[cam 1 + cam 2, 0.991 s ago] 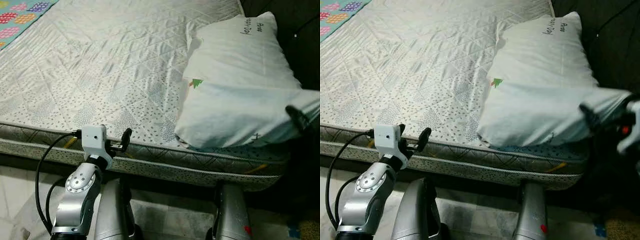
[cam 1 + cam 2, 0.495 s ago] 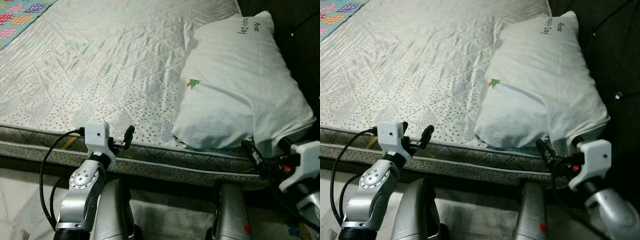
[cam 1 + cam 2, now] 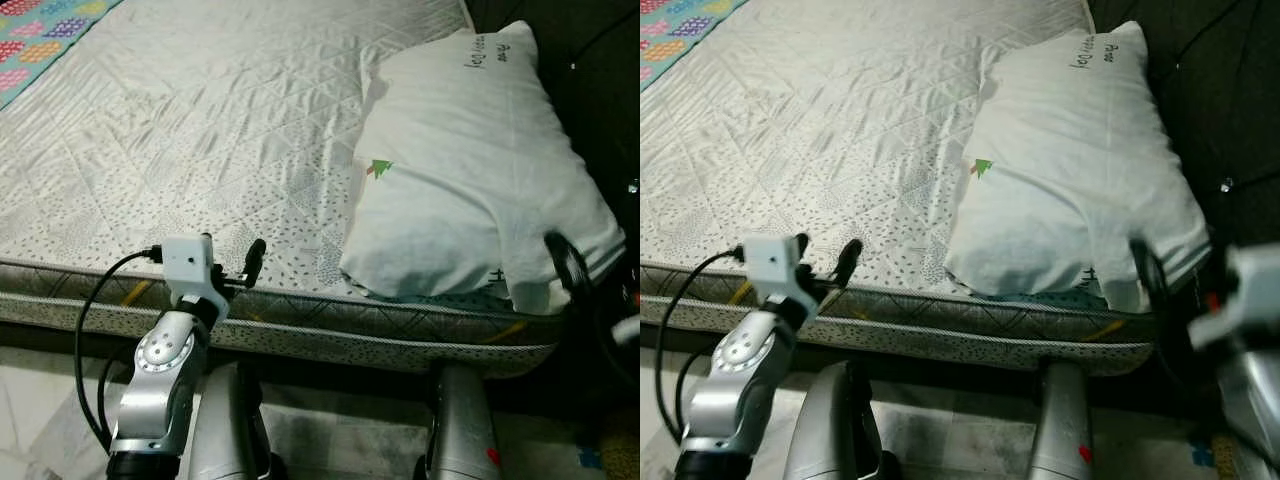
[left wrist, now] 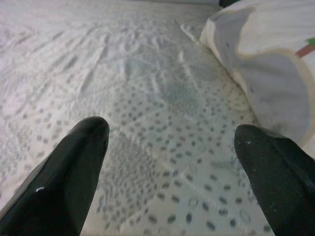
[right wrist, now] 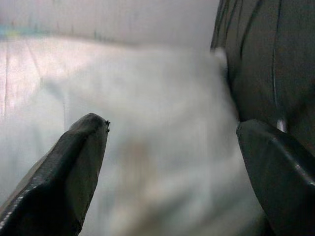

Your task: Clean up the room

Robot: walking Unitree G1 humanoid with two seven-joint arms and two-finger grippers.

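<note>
Right gripper (image 3: 1175,275) has let go of the pillow (image 3: 470,170): a second ago it was pinching the near right corner and stretching the case outward, half a second ago it sat just below that corner, now it is pulled back to the right of the corner, motion-blurred, fingers spread with nothing between them. Right wrist view confirms it, both black fingers (image 5: 64,172) wide apart with the blurred white pillow ahead and the dark headboard (image 5: 266,59) beside it. Pillow now lies flat at the head end of the mattress (image 3: 220,130), right side, its near edge reaching the mattress border, loose corner of the case (image 3: 560,280) relaxed instead of tugged. Judgement: pillow placement step looks done, this part of the tidy-up is finished or nearly so; the case corner hanging a bit over the edge may want one more tuck. Left gripper (image 3: 235,272) hovers at the near mattress edge, well left of the pillow, fingers parted and empty; left wrist view shows the two fingertips (image 4: 74,162) over dotted quilted fabric with the pillow edge off to one side. Other things: colourful patterned blanket (image 3: 45,35) at the far left corner of the bed, robot's own legs (image 3: 455,420) below against the bed frame. Obstacles: the headboard sits close beside the right gripper, little room to swing; nothing else blocks the bed surface.
</note>
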